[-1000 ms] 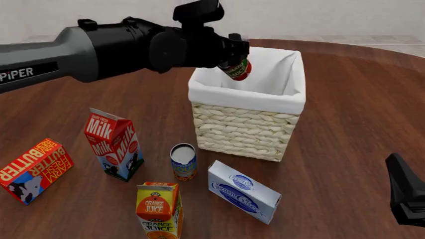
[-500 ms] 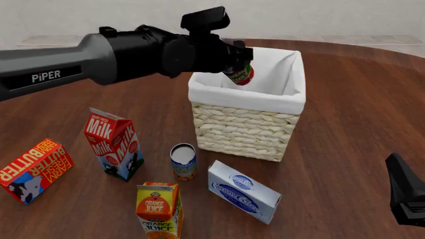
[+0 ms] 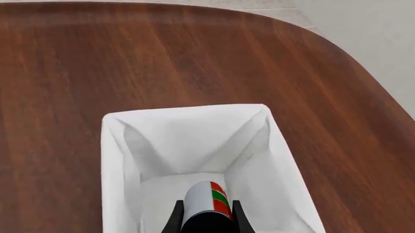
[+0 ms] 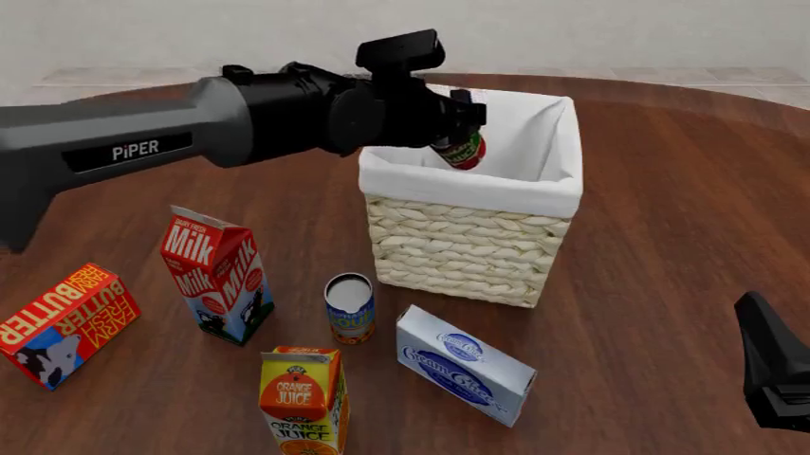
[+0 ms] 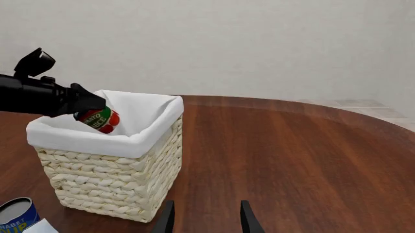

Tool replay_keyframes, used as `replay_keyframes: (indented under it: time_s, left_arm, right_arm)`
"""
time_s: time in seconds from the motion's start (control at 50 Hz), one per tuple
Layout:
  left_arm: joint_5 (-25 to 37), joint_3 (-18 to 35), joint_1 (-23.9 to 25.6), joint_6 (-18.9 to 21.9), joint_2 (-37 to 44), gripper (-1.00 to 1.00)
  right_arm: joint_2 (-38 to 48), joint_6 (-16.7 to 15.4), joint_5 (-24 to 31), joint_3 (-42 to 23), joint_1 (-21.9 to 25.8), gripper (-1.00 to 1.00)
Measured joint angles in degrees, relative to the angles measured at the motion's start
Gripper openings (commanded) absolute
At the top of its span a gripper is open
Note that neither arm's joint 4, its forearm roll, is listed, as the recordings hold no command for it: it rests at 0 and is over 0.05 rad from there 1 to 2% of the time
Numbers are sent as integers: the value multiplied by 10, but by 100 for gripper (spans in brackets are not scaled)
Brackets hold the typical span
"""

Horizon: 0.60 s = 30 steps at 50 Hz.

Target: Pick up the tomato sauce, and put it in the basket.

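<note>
Tomato sauce (image 4: 461,148) clamped between left fingers (image 3: 234,213), tilted over the basket (image 4: 471,246) opening.

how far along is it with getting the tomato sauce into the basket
Done: the tomato sauce is off the table, clamped in the left claw. In hand: the can hangs tilted over the basket, at its near-left rim; the left wrist view shows the white liner directly beneath it. Left: let go so it drops inside. The right claw is open and idle, apart from the basket.
</note>
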<state>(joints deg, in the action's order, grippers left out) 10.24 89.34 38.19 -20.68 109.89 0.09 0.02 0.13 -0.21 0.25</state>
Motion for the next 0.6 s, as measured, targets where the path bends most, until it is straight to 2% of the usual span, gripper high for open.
replay_keyframes:
  time_s: [0.6]
  left_arm:
    - [-24, -5, 1, -1, 18, -100]
  right_arm:
    - [0, 0, 0, 0, 0, 100]
